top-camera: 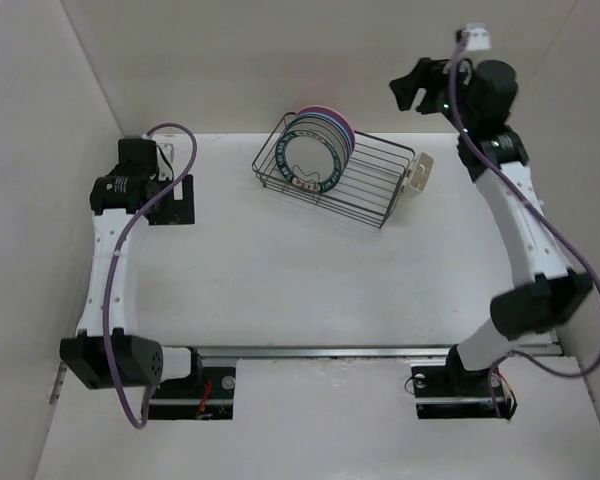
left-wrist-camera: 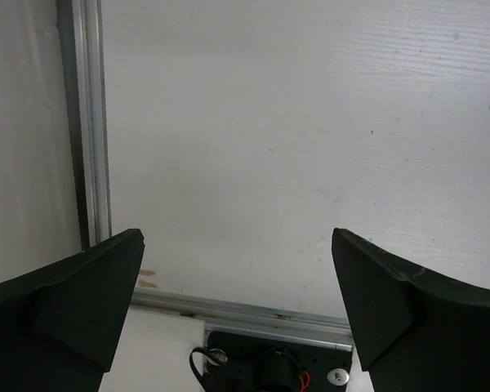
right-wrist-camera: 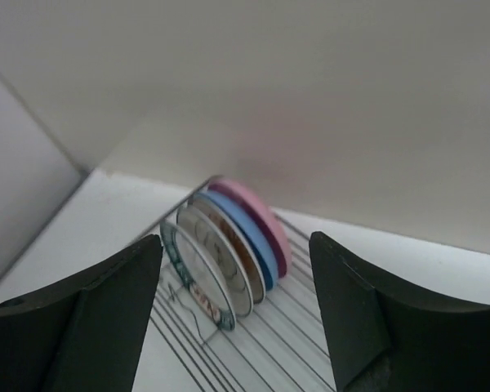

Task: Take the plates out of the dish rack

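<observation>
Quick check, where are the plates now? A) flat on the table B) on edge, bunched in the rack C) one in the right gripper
B: the plates stand on edge together at one end of the dish rack; the right gripper is open and empty.

From above, the plates (top-camera: 320, 148) stand packed one behind another in the dish rack (top-camera: 365, 195). Only the near teal-rimmed plate (top-camera: 308, 165) shows its face; the others show only rims. In the right wrist view the rack's wires run off the bottom edge, and the brownish pattern on the third plate (right-wrist-camera: 241, 255) is too blurred to read. The bottom edges crop the fingers (left-wrist-camera: 73, 302) of the left gripper (left-wrist-camera: 237, 237) and the right gripper (right-wrist-camera: 235, 238).
</observation>
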Action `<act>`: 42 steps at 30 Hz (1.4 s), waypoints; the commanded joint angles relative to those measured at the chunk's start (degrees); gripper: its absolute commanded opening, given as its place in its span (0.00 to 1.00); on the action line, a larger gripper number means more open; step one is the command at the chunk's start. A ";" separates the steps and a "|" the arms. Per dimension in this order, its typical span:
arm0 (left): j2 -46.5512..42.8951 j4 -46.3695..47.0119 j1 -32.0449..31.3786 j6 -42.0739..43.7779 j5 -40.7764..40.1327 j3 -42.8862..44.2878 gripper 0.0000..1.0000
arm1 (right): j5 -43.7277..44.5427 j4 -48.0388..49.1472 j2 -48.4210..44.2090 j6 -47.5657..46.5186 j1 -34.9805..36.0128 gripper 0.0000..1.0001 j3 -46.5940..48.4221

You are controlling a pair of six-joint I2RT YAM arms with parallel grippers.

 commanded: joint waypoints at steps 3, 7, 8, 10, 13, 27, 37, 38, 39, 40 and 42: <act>11.04 0.23 -0.55 -1.16 -1.09 6.38 0.99 | -9.00 -8.00 17.07 -11.84 8.94 0.71 11.30; 18.27 -0.30 -2.57 -2.57 -6.18 10.87 0.98 | 3.41 -6.17 25.53 -19.32 14.32 0.63 17.46; 19.24 -0.30 -2.57 -2.57 -6.80 10.88 0.98 | 5.08 -3.02 26.68 -19.33 14.32 0.61 17.99; 21.35 0.23 -2.57 -3.10 -6.80 11.67 0.98 | 9.13 -0.37 29.40 -19.33 14.94 0.58 18.70; 23.81 0.75 -2.57 -3.63 -6.80 12.89 0.98 | 10.02 1.14 33.09 -19.33 15.46 0.57 21.59; 29.80 -0.83 -2.57 -4.16 -7.33 18.53 0.98 | 8.79 3.94 37.51 -19.33 16.61 0.44 16.43; 29.80 -1.52 -2.57 -4.68 -6.28 18.08 0.98 | 20.54 1.50 33.81 -19.33 16.61 0.47 15.53; 29.80 -1.53 -2.57 -4.68 -6.28 18.09 0.98 | 21.17 0.97 32.42 -20.03 16.61 0.47 15.53; 29.80 -2.23 -2.57 -4.68 -6.28 18.78 0.98 | 21.18 0.44 31.79 -20.56 16.61 0.49 16.06; 29.80 -2.23 -2.57 -4.68 -6.28 19.49 0.98 | 21.70 -0.09 31.09 -20.56 16.61 0.49 16.06; 30.33 -2.84 -2.57 -4.68 -6.28 20.01 0.98 | 19.61 -0.09 28.63 -20.56 16.61 0.51 13.79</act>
